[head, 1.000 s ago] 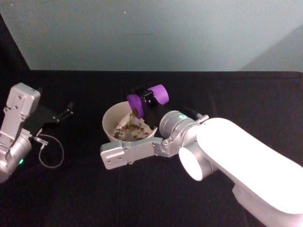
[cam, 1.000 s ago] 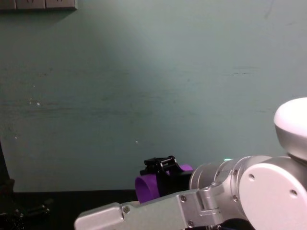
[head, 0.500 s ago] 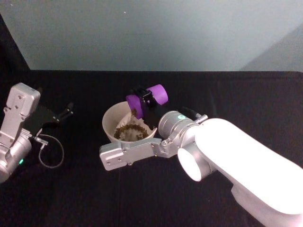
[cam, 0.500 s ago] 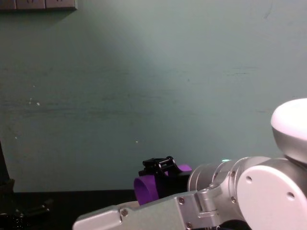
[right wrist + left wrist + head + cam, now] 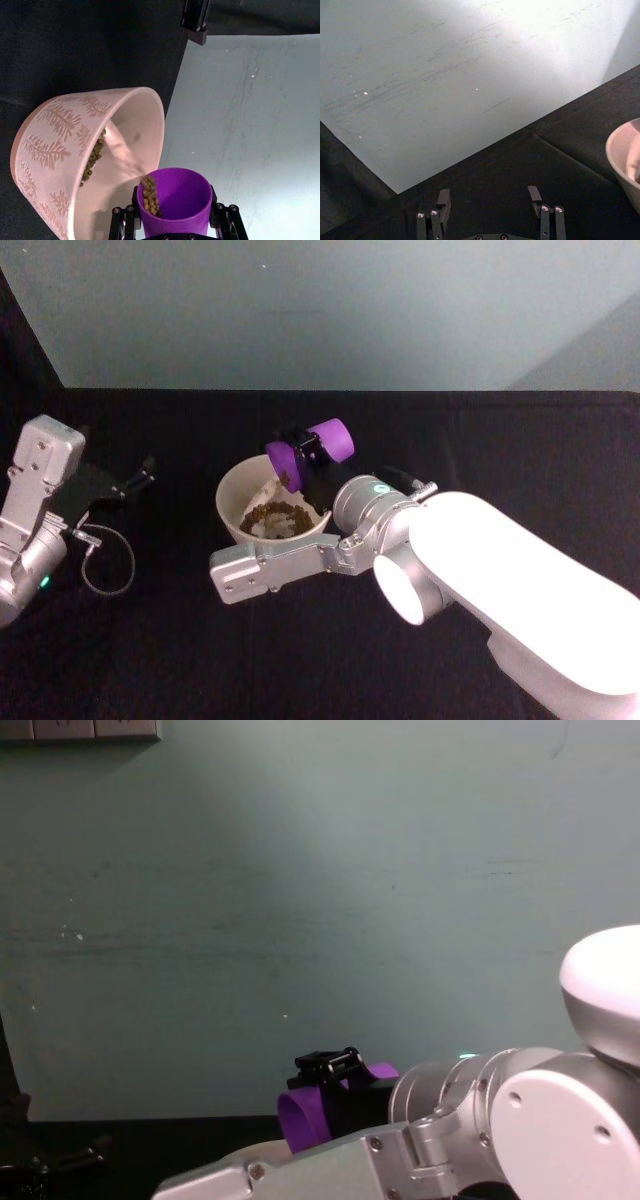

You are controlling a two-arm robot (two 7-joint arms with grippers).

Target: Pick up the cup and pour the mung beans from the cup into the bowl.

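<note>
- While parked near the left edge of the table (image 5: 200, 650), takes no part in the pour: left gripper (image 5: 145, 472), well apart from the bowl, fingers spread wide with nothing between them.
- Near the table's middle, standing upright with its wide mouth up: bowl (image 5: 221, 502), with a layer of mung beans (image 5: 272, 518) already across its bottom and bare cream wall above them.
- Over the bowl's far right rim: cup (image 5: 322, 444), tipped well past level. Long axis slopes from the base, high and to the right, down to the mouth at lower left. Mouth faces into the bowl; cannot tell whether lip and rim touch.
- At the cup's lip: a small clump of beans (image 5: 149, 196) sliding out. Behind them only bare purple wall, so judged close to emptied.
- Clamped on the cup's two sides round its middle: right gripper (image 5: 306, 454), closed firmly on it, with the arm reaching in from the right and crossing in front of the bowl's near side.
- Hinges next on the mouth lying inside the rim line: likely a little more tilt about the same axis to shed the last beans. Any drift of the lip outward past the far rim would risk dropping them on the table.
</note>
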